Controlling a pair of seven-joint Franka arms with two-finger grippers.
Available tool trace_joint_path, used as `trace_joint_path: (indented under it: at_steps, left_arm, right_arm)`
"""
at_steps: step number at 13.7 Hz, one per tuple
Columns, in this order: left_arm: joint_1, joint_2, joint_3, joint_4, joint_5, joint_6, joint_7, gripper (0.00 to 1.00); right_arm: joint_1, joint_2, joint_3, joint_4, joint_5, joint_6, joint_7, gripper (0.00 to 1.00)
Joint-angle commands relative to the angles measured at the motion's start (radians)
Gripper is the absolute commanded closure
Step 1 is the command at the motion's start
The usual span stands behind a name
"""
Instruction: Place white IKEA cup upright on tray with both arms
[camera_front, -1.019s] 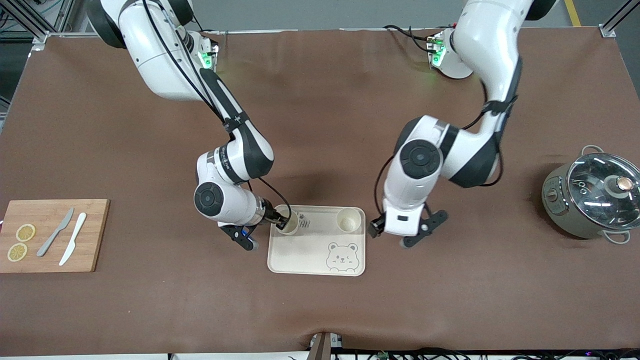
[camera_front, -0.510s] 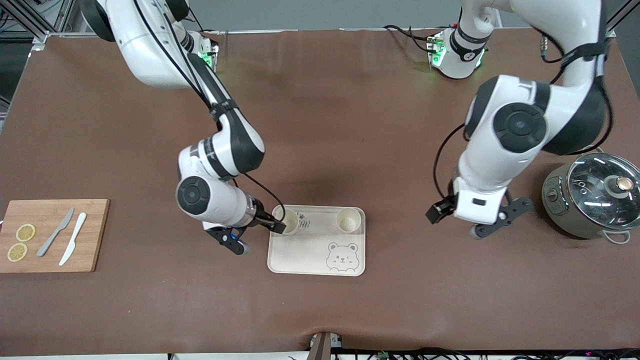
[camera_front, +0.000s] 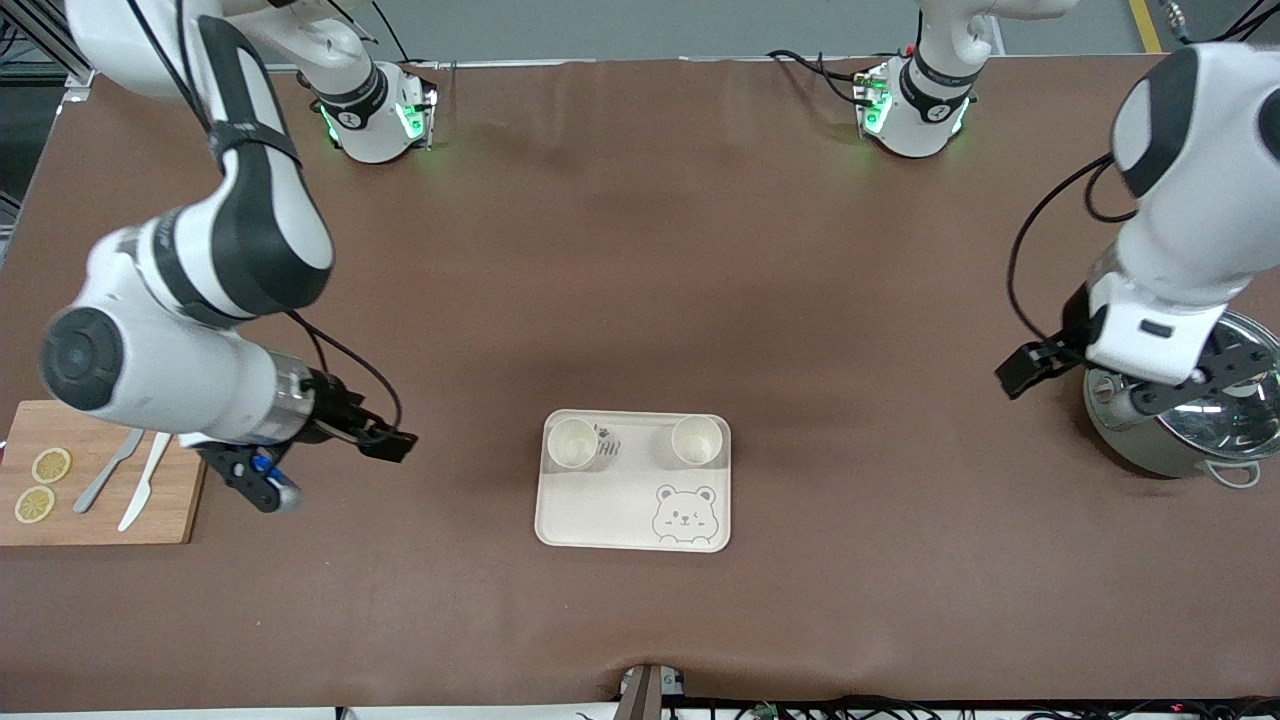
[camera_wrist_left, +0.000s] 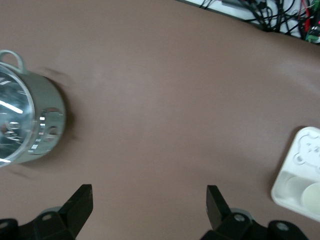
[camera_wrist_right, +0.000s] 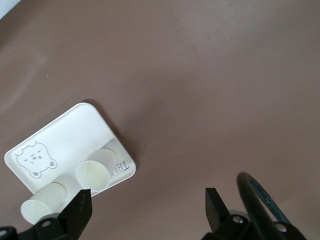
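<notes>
While both arms hang clear of the work area, we log two white cups upright on the tray (camera_front: 634, 510), which lies at the middle of the table's width, in the half nearer the front camera. One cup (camera_front: 573, 443) sits in the tray corner toward the right arm's end, partly covering the grey lettering; the other cup (camera_front: 697, 440) sits in the corner toward the left arm's end. Both occupy the tray edge farther from the front camera, mouths up, apart from each other. Bear face (camera_front: 684, 514) is bare, nearer the camera than the second cup.

Right gripper (camera_front: 392, 440): over bare table between the cutting board (camera_front: 170, 520) and the tray, well apart from the tray. In the right wrist view its fingers (camera_wrist_right: 80, 212) stand spread wide with nothing between them.

Left gripper (camera_front: 1030, 365): just beside the lidded pot (camera_front: 1180, 420) at the left arm's end of the table, the wrist partly over the pot. In the left wrist view its fingers (camera_wrist_left: 82, 200) are likewise parted and empty; the tray (camera_wrist_left: 300, 170) shows only at the frame edge.

Cutting board carries two knives (camera_front: 130, 475) and two lemon slices (camera_front: 42, 485); untouched by either gripper.

Our judgement: placement looks complete, with both cups standing, neither held. The relation that matters: the tray lies between the grippers, and the right gripper is the nearer. Should a cup need correcting, the cup over the lettering falls to that arm. The cups' long axes are vertical, so any re-grasp would come from the side or from above at the rim.
</notes>
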Motion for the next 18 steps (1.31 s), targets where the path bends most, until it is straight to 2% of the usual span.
trace_joint_path:
  at_steps: [1,3,6,9,12,14,15,18]
  left_arm:
    - [0.032,-0.067,-0.005,-0.043,0.024,-0.033,0.076,0.00]
    - [0.064,-0.091,-0.006,-0.040,0.022,-0.053,0.135,0.00]
    - [0.127,-0.103,-0.008,-0.023,0.018,-0.073,0.262,0.00]
    - [0.156,-0.103,-0.006,0.009,0.018,-0.082,0.304,0.00]
    - [0.173,-0.093,-0.005,0.072,0.009,-0.101,0.306,0.00]
    - [0.175,-0.093,-0.005,0.072,0.009,-0.107,0.306,0.00]
    - [0.176,-0.093,-0.005,0.072,0.007,-0.140,0.307,0.00]
    - [0.202,-0.093,-0.002,0.074,-0.001,-0.182,0.350,0.00]
  right_arm:
    - [-0.008,-0.137,0.008,-0.160,-0.076,0.022,-0.071,0.00]
    - [-0.045,-0.194,0.008,-0.200,-0.113,0.016,-0.226,0.00]
    - [-0.135,-0.281,0.007,-0.267,-0.119,0.008,-0.474,0.00]
    - [-0.197,-0.327,0.007,-0.267,-0.200,-0.042,-0.685,0.00]
    - [-0.213,-0.383,0.008,-0.241,-0.205,-0.116,-0.792,0.00]
    - [-0.207,-0.407,0.011,-0.218,-0.257,-0.189,-0.799,0.00]
    - [-0.203,-0.454,0.016,-0.241,-0.283,-0.194,-0.800,0.00]
    - [-0.218,-0.493,0.010,-0.307,-0.283,-0.185,-0.793,0.00]
